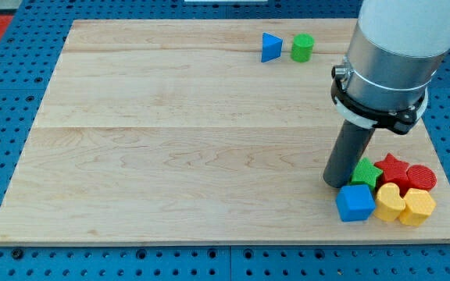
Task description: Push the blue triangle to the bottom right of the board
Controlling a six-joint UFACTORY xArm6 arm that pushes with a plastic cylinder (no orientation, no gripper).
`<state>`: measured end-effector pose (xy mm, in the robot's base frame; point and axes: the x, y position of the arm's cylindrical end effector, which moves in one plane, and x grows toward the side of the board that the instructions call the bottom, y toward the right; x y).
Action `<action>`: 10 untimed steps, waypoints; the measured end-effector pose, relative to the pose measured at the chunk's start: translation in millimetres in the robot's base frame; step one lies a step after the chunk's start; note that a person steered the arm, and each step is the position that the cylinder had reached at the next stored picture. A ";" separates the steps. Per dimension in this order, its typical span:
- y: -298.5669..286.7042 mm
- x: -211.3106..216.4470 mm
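Note:
The blue triangle (270, 48) lies near the view's top, right of centre, on the wooden board (170, 140). A green cylinder (302, 48) stands just to its right, close but apart. My tip (337, 184) is far below them, at the view's bottom right, touching the left side of a green star (365, 171) and just above a blue cube (355, 203). The rod and arm body rise to the view's top right.
A cluster sits at the bottom right corner: the green star, a red star (393, 168), a red cylinder (422, 179), the blue cube, a yellow heart-like block (390, 202) and a yellow hexagon-like block (417, 208). The board's right edge (444, 156) is near them.

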<state>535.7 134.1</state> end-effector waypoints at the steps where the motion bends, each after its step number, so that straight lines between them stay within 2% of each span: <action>1: -55.0 -16.6; 2: -91.9 -71.2; 4: -91.9 -227.0; 5: -99.3 -287.7; 6: -106.5 -323.1; 7: -72.6 -327.9; 10: -84.1 -272.7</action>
<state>263.0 50.0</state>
